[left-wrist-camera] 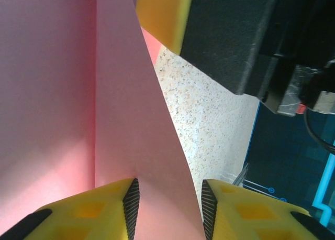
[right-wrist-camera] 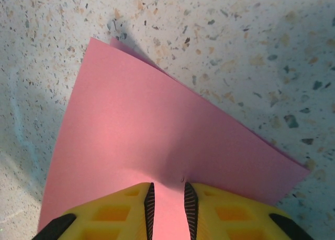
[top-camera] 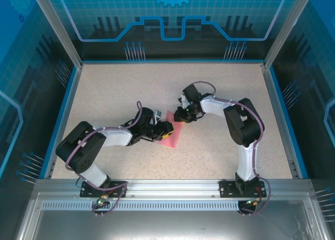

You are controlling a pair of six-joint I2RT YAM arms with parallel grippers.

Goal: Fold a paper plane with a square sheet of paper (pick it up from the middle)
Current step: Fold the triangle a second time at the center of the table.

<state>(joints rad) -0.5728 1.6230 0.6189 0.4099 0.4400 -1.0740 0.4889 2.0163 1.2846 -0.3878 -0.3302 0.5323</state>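
The square sheet of paper (top-camera: 173, 134) is pink-red and lies partly folded at the table's middle, between my two grippers. In the left wrist view a raised flap of the paper (left-wrist-camera: 131, 124) runs between the jaws of my left gripper (left-wrist-camera: 170, 211), which stand apart around it; a straight crease shows to its left. My left gripper (top-camera: 166, 128) sits at the sheet's left side. My right gripper (top-camera: 182, 116) is at its far corner. In the right wrist view my right gripper (right-wrist-camera: 167, 211) stands part open around the paper (right-wrist-camera: 146, 119), which puckers between the pads, a second layer showing along its edges.
The speckled tabletop (top-camera: 157, 88) spreads wide on all sides, bounded by a blue rim and transparent walls. The right arm's yellow finger and black body (left-wrist-camera: 235, 35) hang close above the sheet in the left wrist view.
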